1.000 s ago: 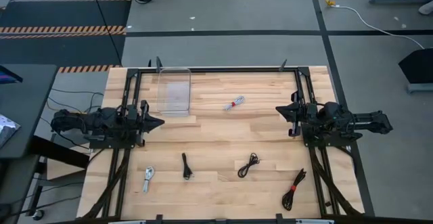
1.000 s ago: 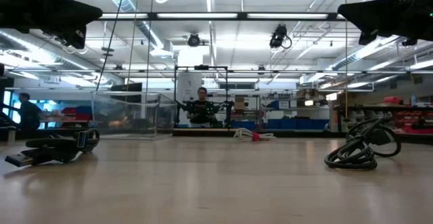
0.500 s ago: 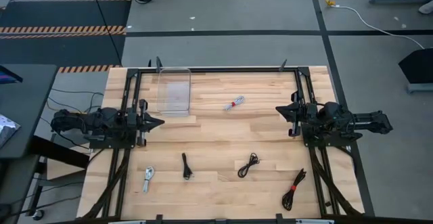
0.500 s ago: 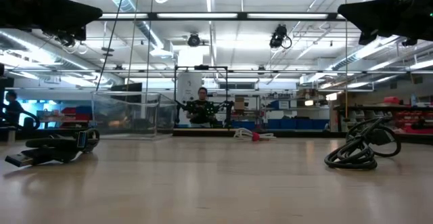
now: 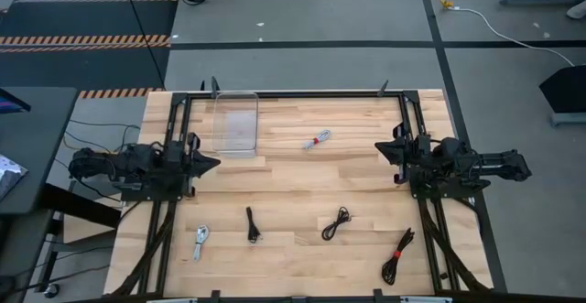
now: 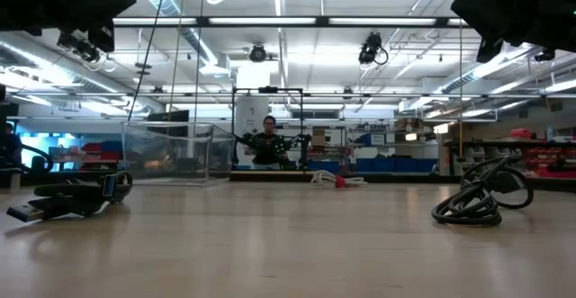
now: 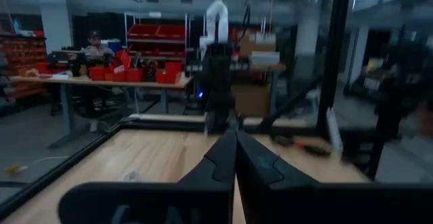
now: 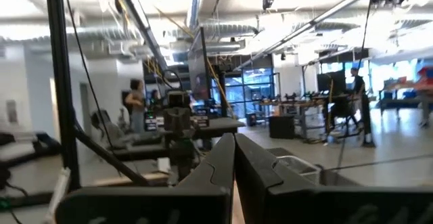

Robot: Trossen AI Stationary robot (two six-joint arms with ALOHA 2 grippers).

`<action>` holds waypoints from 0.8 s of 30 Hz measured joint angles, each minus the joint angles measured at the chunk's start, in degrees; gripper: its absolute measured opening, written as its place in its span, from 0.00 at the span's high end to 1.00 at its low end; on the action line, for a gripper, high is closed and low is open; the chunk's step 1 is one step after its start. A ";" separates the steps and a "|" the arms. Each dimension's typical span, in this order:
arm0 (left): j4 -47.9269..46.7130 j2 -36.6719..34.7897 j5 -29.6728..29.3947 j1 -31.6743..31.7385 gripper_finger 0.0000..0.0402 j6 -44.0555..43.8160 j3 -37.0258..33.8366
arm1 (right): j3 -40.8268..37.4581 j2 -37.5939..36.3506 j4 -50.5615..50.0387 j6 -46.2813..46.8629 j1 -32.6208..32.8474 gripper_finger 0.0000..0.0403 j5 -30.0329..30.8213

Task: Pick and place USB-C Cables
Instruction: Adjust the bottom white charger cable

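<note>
Five cable bundles lie flat on the wooden table, untouched. A silvery-white one with a red tie (image 5: pixel 317 139) lies far of centre. Along the near side are a silvery-white one (image 5: pixel 200 242), a black one (image 5: pixel 252 225), a black coil (image 5: pixel 336 222) and a black one with a red tie (image 5: pixel 397 255). My left gripper (image 5: pixel 217 164) hovers shut at the left side, its fingers closed together in its wrist view (image 7: pixel 235 158). My right gripper (image 5: pixel 379 146) hovers shut at the right side (image 8: pixel 234 158). Both point toward the table's middle, above the wood.
A clear plastic container (image 5: pixel 235 123) stands at the table's far left part, just beyond my left gripper. Black frame rails (image 5: pixel 302 94) run along the table's edges. A person (image 6: pixel 267 140) sits in the room beyond the far edge. Bare wood lies between the two grippers.
Both arms have risen a little above the table, as the low view shows. The cables have stayed where they were.
</note>
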 joint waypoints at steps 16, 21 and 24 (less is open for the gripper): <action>-0.50 2.30 0.32 -0.04 0.86 -10.27 4.57 | 0.00 0.08 3.82 -2.26 0.13 0.94 -0.35; -15.82 12.55 -3.89 0.00 0.62 -15.65 13.41 | 0.00 1.11 -1.69 -4.76 0.17 0.83 -0.40; -24.50 20.71 -3.91 -0.02 0.48 -20.70 21.01 | 0.00 1.99 -3.86 -3.71 0.17 0.73 0.04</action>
